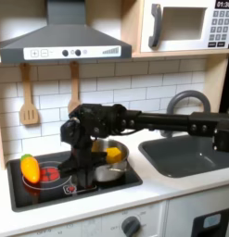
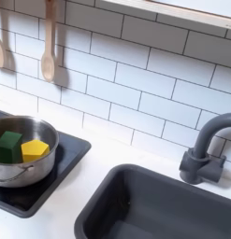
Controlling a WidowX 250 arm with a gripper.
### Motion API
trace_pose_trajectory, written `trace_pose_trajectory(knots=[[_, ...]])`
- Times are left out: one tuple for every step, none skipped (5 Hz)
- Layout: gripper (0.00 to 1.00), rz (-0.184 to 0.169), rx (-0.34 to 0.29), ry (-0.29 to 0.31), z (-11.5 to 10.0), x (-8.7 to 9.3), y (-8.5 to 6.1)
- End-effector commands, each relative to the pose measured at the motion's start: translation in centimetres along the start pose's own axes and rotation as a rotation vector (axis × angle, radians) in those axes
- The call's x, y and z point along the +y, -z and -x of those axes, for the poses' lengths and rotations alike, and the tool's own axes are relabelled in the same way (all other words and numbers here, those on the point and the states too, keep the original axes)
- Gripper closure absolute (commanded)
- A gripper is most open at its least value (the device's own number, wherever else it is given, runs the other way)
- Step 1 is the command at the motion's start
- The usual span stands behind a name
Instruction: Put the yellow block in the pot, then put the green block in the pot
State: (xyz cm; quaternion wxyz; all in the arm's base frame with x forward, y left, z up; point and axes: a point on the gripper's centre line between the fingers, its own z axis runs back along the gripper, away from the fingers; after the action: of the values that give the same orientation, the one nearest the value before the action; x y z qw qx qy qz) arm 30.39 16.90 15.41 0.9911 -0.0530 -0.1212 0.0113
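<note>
In the second exterior view the silver pot (image 2: 33,174) stands on the black stove at the left, holding the green block (image 2: 7,145) and the yellow block (image 2: 35,149) side by side. The first exterior view shows the pot (image 1: 110,172) on the stove's right burner with the yellow block (image 1: 114,154) showing above its rim. There the black arm reaches in from the right and my gripper (image 1: 77,159) hangs just left of the pot, above the stove. Its dark fingers blur into the arm, so their spacing is unclear.
An orange-yellow toy vegetable (image 1: 30,168) lies on the stove's left side by a red burner (image 1: 51,173). A dark sink (image 1: 185,154) (image 2: 154,205) with a grey faucet (image 1: 185,98) (image 2: 206,149) lies right of the stove. Wooden utensils (image 1: 29,106) (image 2: 49,56) hang on the tiled wall.
</note>
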Motion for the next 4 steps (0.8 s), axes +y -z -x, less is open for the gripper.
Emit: trace_pose_trajectory(knots=[[1.0,0.0,-0.001,0.004,-0.38,-0.02,0.76],[1.0,0.001,-0.011,0.017,-0.61,-0.55,0.77],[1.0,0.003,-0.01,0.033,-0.79,-0.98,1.11],[1.0,0.002,-0.012,0.025,-0.74,-0.74,1.14]])
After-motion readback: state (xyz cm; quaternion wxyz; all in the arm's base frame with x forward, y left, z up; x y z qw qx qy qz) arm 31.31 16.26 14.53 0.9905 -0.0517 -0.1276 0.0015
